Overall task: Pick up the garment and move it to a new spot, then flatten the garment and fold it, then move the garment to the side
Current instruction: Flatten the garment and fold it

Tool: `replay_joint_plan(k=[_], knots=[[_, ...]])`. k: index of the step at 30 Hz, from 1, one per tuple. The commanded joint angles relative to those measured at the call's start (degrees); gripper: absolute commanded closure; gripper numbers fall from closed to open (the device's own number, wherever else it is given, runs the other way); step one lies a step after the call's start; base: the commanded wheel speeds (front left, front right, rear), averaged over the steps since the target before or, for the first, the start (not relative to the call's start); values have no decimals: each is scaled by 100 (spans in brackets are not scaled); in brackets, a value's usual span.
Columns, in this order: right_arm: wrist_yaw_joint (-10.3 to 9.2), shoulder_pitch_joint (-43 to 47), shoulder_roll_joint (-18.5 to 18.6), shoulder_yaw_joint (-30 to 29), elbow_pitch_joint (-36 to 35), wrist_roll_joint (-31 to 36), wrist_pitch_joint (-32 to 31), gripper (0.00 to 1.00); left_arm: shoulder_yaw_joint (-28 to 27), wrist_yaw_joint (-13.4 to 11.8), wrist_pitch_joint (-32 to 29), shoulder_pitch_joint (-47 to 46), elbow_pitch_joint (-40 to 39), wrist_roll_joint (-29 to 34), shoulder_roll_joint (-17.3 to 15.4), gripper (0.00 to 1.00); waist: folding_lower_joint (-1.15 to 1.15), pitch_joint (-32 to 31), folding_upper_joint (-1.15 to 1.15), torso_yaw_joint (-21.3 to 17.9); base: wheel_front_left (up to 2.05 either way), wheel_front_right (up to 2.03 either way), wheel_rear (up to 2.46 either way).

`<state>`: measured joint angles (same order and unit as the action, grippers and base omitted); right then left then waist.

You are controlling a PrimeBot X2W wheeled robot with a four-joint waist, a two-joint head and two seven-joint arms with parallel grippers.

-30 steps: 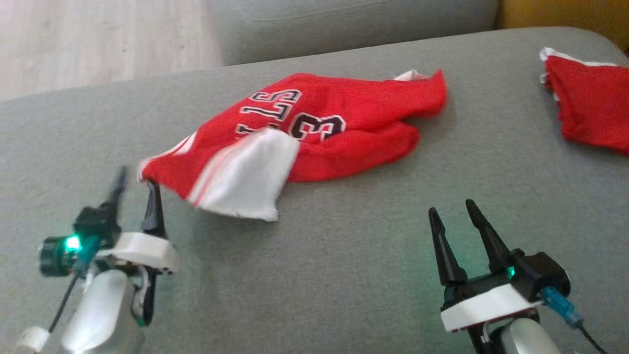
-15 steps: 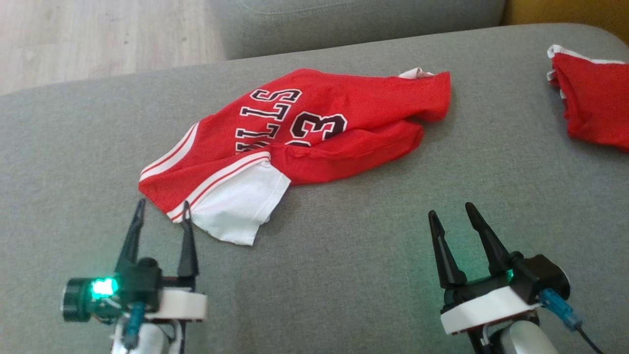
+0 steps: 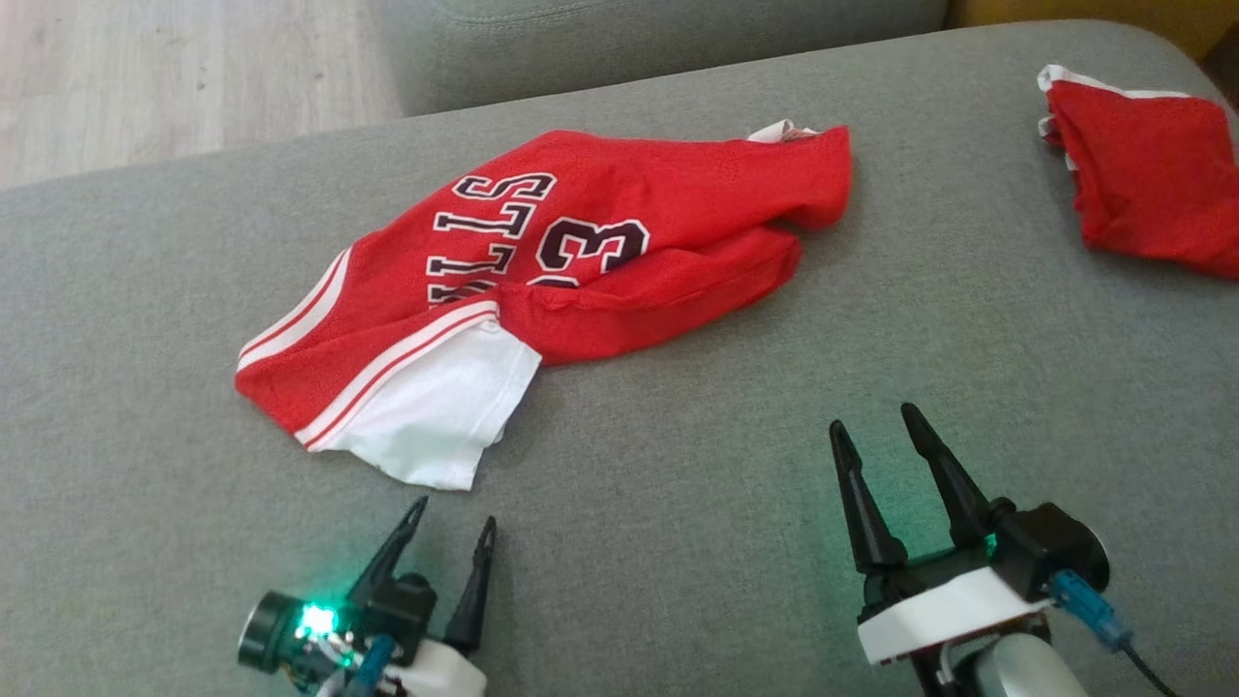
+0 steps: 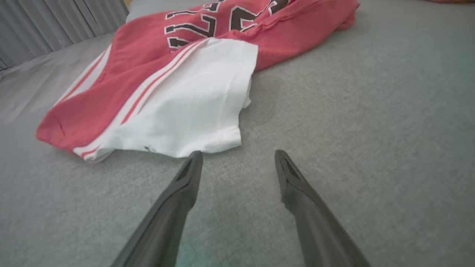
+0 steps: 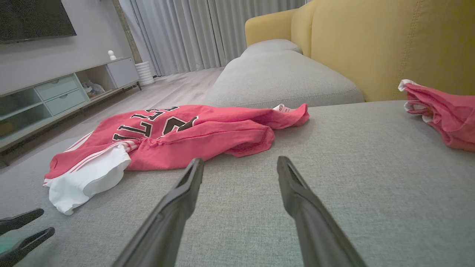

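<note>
The grey sofa seat [image 3: 697, 484] offers a broad bare stretch across its near half and between the two end effectors. Its far-left edge gives way to pale wood floor [image 3: 174, 77], and another grey cushion [image 3: 629, 39] adjoins it behind. A second red garment [image 3: 1152, 174] lies bunched near the far-right corner, well apart from the rest. The left end effector [image 3: 456, 511] sits low at the near left, fingers spread wide and empty, tips aimed at the garment's white corner, just short of it and not touching. The right end effector [image 3: 871, 417] is at the near right, likewise wide and empty, well apart from the cloth. The garment [image 3: 658, 184], a red jersey with black-and-white lettering and numerals, lies crumpled on the seat's middle-left. It is doubled over itself, with a white-striped edge and a white panel turned out at its near-left end.
</note>
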<state>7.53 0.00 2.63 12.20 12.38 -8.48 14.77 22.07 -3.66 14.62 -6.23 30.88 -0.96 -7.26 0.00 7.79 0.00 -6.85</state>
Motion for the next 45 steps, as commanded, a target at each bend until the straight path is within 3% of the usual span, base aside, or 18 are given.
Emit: replay_joint_plan(k=[1, 11, 12, 15, 16, 22, 28, 29, 37, 45], knots=[[-4, -155, 25, 138, -153, 42, 23, 0, -188, -12, 38, -380, -70, -18, -5, 0, 0, 4, 0, -23, 0, 0, 0], [-4, -147, 25, 150, -156, 84, 23, 0, -251, 30, 38, -828, 744, -103, -53, 0, 0, 83, 0, -228, 0, 0, 0], [-4, -146, 25, 148, -154, 84, 23, 0, -267, 47, 38, -848, 836, -140, -44, 12, 0, 86, 0, -242, 0, 0, 0], [-4, -141, 25, 147, -149, 83, 23, 0, -314, 102, 38, -894, 1074, -252, -3, 90, 0, 80, 0, -265, 0, 0, 0], [-4, -136, 25, 143, -147, 84, 23, 0, -331, 120, 38, -911, 1109, -290, 15, 100, 0, 75, 0, -263, 0, 0, 0], [-4, -62, 25, 50, -152, 96, 23, 0, -412, 112, 38, -880, 882, -368, 22, 100, 0, -8, 0, -132, 0, 0, 0], [-4, -11, 25, -33, -171, 107, 23, 0, -752, -198, 38, -458, -988, -277, -259, 100, 0, -120, 0, 159, 0, 0, 0], [-4, -11, 25, -33, -171, 107, 23, 0, -752, -198, 38, -458, -988, -277, -259, 100, 0, -120, 0, 159, 0, 0, 0], [-4, 166, 25, -151, -181, 97, 23, 0, -1493, -745, 38, 174, -3031, -80, -879, 100, 0, -307, 0, 611, 0, 0, 0], [-4, 38, 55, -57, 61, 23, 23, 0, -2236, -886, 38, 516, -3495, -253, -1375, 100, 0, -298, 0, 926, 0, 0, 0]])
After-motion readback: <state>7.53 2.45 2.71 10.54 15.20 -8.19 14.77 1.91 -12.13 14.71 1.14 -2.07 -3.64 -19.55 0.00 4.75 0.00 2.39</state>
